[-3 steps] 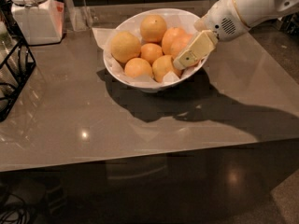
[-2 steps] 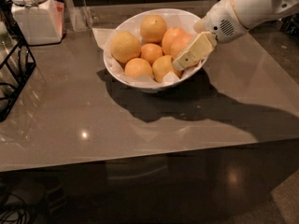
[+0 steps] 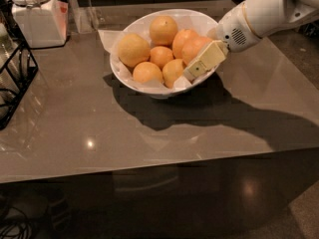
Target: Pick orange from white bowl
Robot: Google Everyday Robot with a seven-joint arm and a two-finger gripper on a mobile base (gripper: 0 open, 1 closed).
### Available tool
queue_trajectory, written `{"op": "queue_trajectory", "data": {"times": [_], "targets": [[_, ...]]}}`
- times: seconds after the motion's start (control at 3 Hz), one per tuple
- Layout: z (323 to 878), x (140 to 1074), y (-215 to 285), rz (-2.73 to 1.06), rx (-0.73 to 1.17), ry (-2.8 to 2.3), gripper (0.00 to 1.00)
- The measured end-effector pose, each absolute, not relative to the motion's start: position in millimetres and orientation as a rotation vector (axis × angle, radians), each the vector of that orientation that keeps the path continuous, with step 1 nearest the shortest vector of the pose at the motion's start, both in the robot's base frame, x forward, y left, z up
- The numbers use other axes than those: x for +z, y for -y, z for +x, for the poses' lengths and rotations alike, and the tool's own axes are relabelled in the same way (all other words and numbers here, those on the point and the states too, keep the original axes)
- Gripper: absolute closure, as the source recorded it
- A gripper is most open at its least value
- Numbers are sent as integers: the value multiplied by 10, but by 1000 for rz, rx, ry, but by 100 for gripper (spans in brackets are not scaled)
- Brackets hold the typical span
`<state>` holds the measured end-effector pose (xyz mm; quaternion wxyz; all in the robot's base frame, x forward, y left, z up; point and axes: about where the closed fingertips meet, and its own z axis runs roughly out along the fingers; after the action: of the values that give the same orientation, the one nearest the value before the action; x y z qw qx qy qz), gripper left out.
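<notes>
A: Orange out yet?
B: No. The orange [image 3: 193,48] sits in the pile at the right of the white bowl [image 3: 149,89]. The gripper [image 3: 202,63] is just beside it at the right rim; whether it is gripping, cannot tell. Lift-out remains.

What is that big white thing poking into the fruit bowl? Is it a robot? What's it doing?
Yes, it's a robot's arm. The pictures are from a camera looking down at a grey table. At the arm's end is its gripper, the part that grabs. It is at the right side of the white bowl, right beside the biggest, reddest orange. I cannot tell whether it has grabbed it; the orange lies in the pile. A white jar and a black wire rack stand at the left.
</notes>
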<state>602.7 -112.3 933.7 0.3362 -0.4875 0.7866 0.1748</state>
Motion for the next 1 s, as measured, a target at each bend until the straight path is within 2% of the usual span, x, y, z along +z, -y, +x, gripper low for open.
{"op": "queue_trajectory", "data": {"times": [0.33, 1.0], "targets": [[6020, 9304, 1114, -1260, 444, -2055, 25], [5987, 9316, 1148, -1227, 413, -2042, 71]]}}
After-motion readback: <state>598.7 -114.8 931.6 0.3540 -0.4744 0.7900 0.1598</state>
